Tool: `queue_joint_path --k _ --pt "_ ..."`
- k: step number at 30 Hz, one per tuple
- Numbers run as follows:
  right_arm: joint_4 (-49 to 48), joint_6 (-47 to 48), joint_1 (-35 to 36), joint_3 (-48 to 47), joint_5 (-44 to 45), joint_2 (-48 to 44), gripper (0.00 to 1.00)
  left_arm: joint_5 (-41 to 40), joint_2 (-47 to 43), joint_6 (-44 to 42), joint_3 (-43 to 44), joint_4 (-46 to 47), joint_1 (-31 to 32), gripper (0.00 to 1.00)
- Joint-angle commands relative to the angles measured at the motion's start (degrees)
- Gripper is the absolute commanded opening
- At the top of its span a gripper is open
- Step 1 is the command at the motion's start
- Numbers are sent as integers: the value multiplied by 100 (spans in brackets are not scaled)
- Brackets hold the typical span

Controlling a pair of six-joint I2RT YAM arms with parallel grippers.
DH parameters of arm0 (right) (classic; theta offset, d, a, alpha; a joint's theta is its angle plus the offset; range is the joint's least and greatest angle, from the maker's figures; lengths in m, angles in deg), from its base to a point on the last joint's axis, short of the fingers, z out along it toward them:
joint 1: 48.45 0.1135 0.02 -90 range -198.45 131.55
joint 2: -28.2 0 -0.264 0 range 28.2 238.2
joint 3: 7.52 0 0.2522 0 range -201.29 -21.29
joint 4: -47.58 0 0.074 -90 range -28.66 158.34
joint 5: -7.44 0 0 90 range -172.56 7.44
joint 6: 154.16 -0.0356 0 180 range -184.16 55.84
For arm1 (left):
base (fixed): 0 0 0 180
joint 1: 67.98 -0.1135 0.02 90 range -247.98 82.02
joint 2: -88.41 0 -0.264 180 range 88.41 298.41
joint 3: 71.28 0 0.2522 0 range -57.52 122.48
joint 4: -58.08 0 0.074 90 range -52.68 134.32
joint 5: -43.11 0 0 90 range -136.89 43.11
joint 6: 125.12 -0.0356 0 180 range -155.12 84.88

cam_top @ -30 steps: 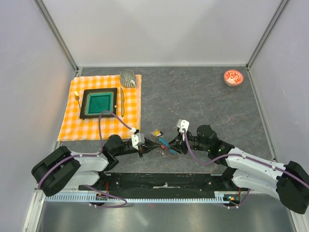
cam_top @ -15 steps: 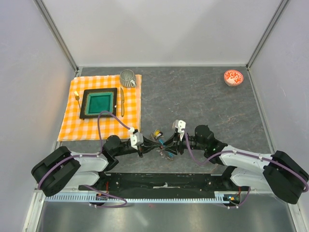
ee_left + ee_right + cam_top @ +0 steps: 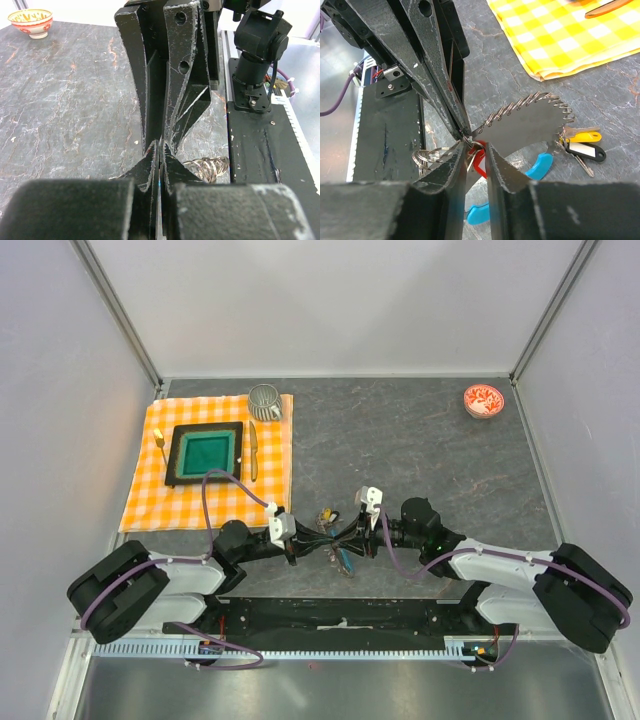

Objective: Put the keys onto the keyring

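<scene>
The keyring (image 3: 530, 112), a silvery coiled chain with a curved blue tag (image 3: 539, 167), arches just above the table. My left gripper (image 3: 464, 133) reaches in from the left, shut on one end of the chain. My right gripper (image 3: 475, 150) meets it tip to tip, closing on the red-tagged key (image 3: 480, 161) and its small ring. A yellow key (image 3: 584, 136) and a black-and-white tagged key (image 3: 582, 150) hang on the far end. In the top view, both grippers (image 3: 312, 538) (image 3: 350, 538) meet near the table's front edge. The left wrist view shows my left gripper (image 3: 161, 145) pressed shut.
Part of the keyring's coil shows beside the black base rail (image 3: 265, 165). The orange checked cloth (image 3: 270, 480) at back left carries a dark tray (image 3: 205, 452), a mug (image 3: 265, 400) and yellow-handled cutlery (image 3: 252, 450). A red-and-white bowl (image 3: 484, 400) sits at back right.
My right arm has slid left, bringing its gripper up against the left one. Its jaws closed a little. The key cluster shifted slightly between them.
</scene>
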Motion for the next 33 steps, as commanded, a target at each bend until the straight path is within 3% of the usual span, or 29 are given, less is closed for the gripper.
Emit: queue_joint_path --k 1,5,8,11,15,18,24,33 --pt "-254 4 8 -229 -54 -5 24 46 12 122 26 608 14 2" --pt "167 197 8 -378 52 -215 0 11 12 104 35 565 23 2" --pt "992 513 8 -676 296 -496 0 -86 -49 34 52 346 14 8" --pt "2274 1066 8 -1203 691 -664 0 -217 -303 -141 113 -85 14 27" --pt "3943 1638 122 -1836 1157 -673 0 -472 -944 -651 254 -1496 14 44" --pt "4324 1832 324 -2100 1466 -655 0 -657 -1463 -1073 465 -2578 14 49" --pt "4861 2157 711 -2470 1941 -480 0 -737 -1878 -1592 597 -3452 14 52" --pt "4932 2333 1072 -2479 2108 -330 0 159 -1131 -1680 1045 -3655 5 45"
